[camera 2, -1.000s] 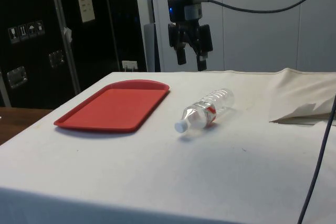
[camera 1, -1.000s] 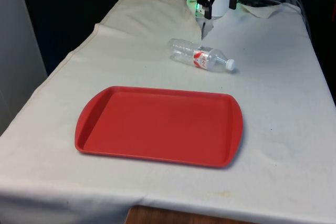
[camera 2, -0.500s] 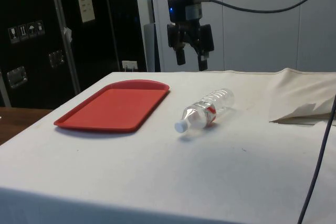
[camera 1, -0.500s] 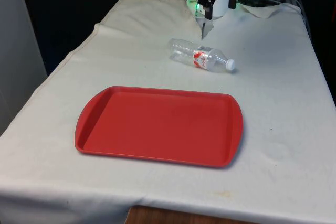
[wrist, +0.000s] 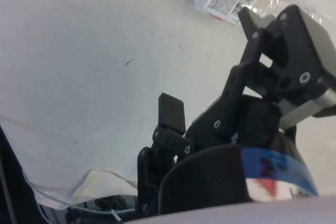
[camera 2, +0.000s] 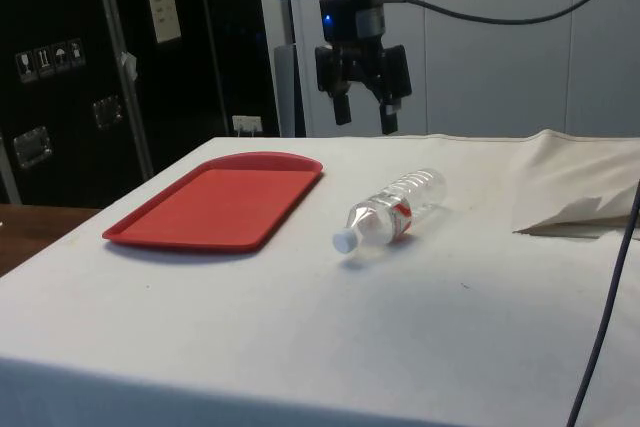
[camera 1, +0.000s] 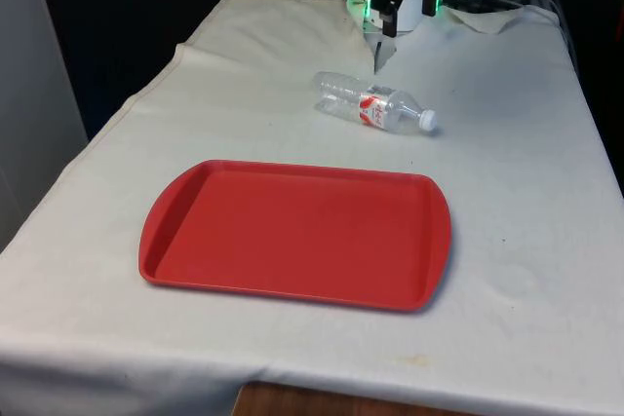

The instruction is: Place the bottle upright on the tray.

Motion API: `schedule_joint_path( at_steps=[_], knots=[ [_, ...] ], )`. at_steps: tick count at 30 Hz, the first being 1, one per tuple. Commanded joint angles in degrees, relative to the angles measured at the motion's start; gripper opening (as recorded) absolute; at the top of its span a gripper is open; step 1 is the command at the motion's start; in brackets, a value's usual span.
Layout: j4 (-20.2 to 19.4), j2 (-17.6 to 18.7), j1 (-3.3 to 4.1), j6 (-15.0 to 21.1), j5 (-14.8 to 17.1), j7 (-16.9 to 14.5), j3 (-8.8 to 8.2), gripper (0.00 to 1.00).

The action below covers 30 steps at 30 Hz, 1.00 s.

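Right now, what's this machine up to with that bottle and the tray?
A robot arm is about to deal with a clear plastic bottle, which lies on its side on the white cloth, cap towards the front view's right. Its pincer hangs open in the air above the table, beyond the bottle, touching nothing. The red tray sits apart from the bottle with nothing on it. So the bottle has not been picked up or stood on the tray yet.

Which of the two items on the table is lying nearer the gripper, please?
The clear bottle, lying on its side almost beneath the open gripper; the red tray sits farther off.
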Motion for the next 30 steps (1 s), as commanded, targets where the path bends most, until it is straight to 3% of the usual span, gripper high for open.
schedule_joint_path(
  at_steps=[1, 30],
  knots=[
    [-0.11, 0.0, 0.11, 0.11, 0.17, -0.69, 0.0, 1.0],
    [-0.97, 0.06, 0.06, 0.34, -0.06, -9.17, 0.0, 1.0]
  ],
)
